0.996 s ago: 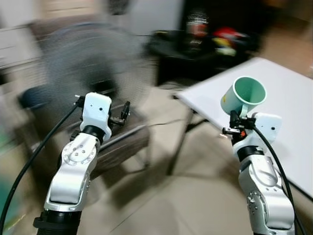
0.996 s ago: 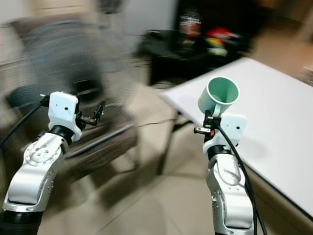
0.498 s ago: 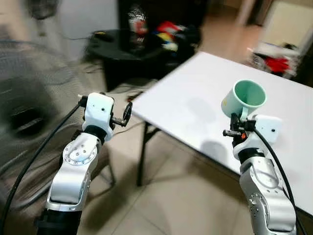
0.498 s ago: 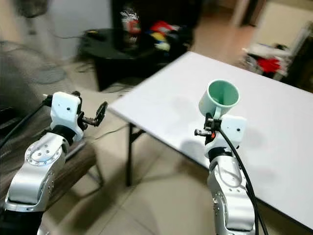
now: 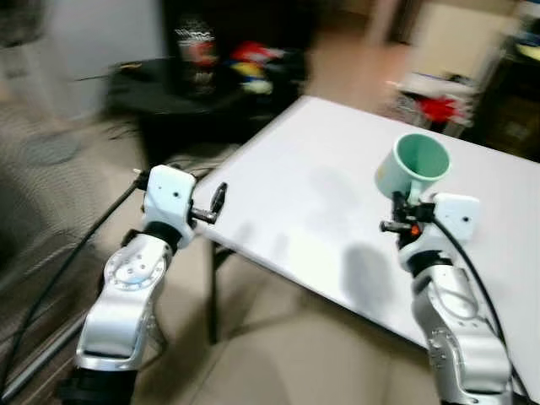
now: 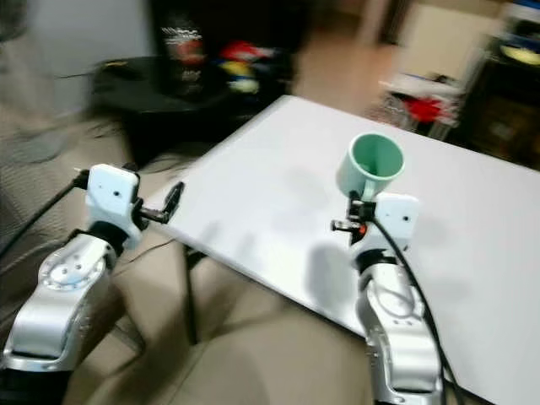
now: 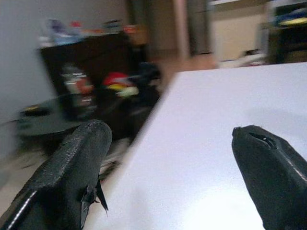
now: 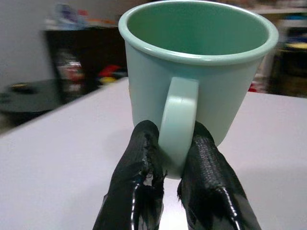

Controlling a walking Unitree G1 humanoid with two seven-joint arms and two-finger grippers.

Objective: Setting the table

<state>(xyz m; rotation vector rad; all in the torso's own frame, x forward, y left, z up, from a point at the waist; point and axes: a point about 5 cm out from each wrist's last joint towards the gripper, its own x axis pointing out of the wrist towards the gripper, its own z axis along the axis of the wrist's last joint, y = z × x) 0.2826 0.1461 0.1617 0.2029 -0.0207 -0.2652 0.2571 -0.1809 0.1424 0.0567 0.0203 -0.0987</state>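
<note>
Right wrist view: the right gripper (image 8: pixel 175 165) pinches the handle of a smooth mint-green mug (image 8: pixel 199 72), upright, hollow showing nothing inside, held above the flat white surface (image 5: pixel 321 211). The left gripper (image 7: pixel 177 167) hangs wide apart, holding nothing.

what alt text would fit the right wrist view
A mint green mug, upright and empty, is held by its handle in the right gripper, above a white table. A dark, blurred shelf stands behind.

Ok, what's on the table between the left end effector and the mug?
Bare white table: in the left eye view nothing lies between the open left end effector and the green mug clamped by its handle in the right end effector.
</note>
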